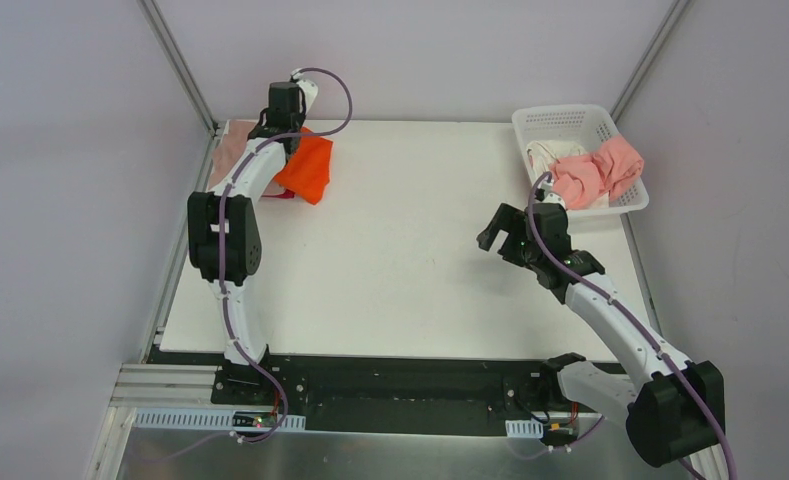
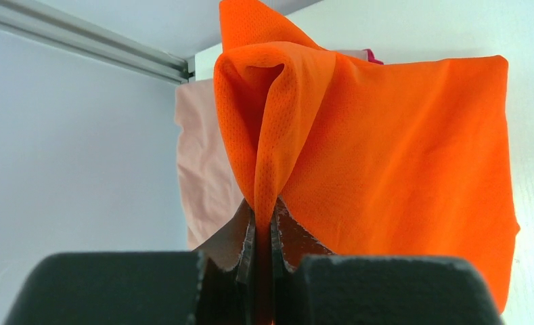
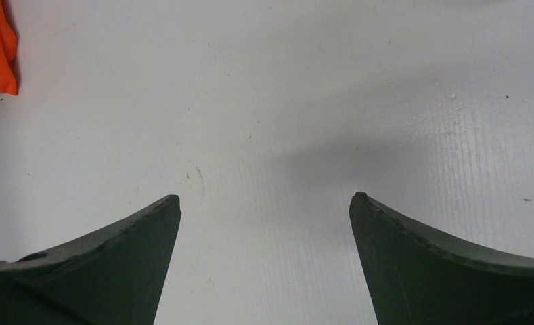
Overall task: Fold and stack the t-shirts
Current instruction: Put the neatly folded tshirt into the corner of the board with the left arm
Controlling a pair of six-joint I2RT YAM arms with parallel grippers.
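Left tool [image 2: 262, 215] pinches orange t-shirt [image 2: 399, 169]; only wrist view shows it.

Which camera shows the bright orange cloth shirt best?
Left wrist view: the bright orange cloth shirt fills it, pinched by the left pincer. Top view shows it small; right wrist view, only an edge.

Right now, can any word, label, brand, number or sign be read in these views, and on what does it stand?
None can be read. The orange shirt, the pink shirt, the basket and the table bear no print. Anything on the boards at the arm bases is too small to read.
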